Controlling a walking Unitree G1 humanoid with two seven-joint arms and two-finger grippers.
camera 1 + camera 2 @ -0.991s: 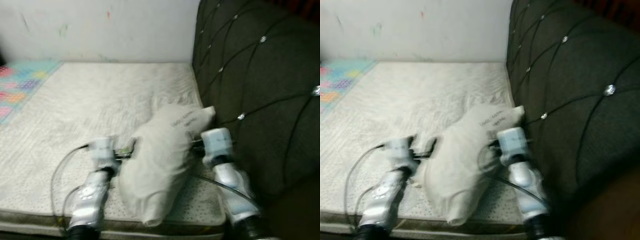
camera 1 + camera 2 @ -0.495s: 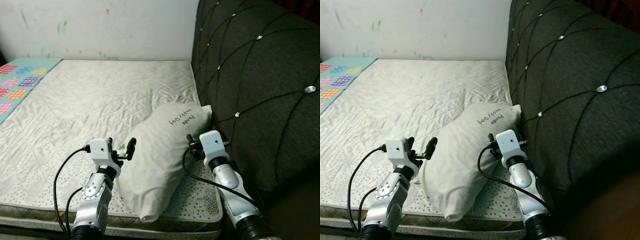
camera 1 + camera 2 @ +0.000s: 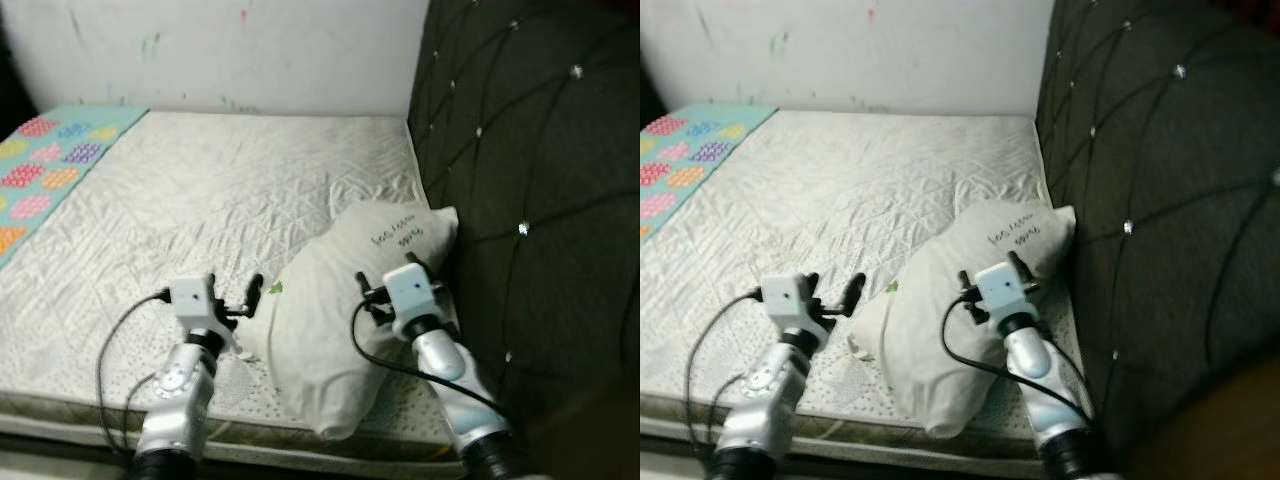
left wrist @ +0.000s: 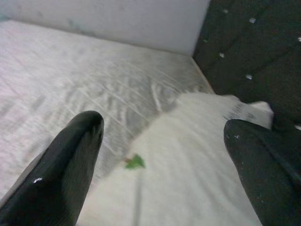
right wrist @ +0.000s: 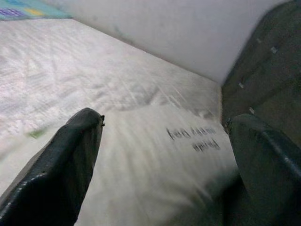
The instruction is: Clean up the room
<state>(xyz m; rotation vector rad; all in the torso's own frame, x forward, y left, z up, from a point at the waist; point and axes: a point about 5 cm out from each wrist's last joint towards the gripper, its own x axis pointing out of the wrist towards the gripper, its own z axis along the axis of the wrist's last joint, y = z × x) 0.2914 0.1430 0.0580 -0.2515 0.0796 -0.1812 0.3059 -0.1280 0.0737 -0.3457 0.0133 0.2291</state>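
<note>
The white pillow (image 3: pixel 345 320) lies on the near right corner of the mattress (image 3: pixel 200 200), its far end against the dark tufted headboard (image 3: pixel 530 180). The left gripper (image 3: pixel 248 296) hovers just left of the pillow, fingers spread apart. The right gripper (image 5: pixel 160 141) sits over the pillow's right side, fingers wide apart too, gripping nothing.

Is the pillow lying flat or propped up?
Lying flat: pillow rests on the mattress, one end against the headboard.
</note>
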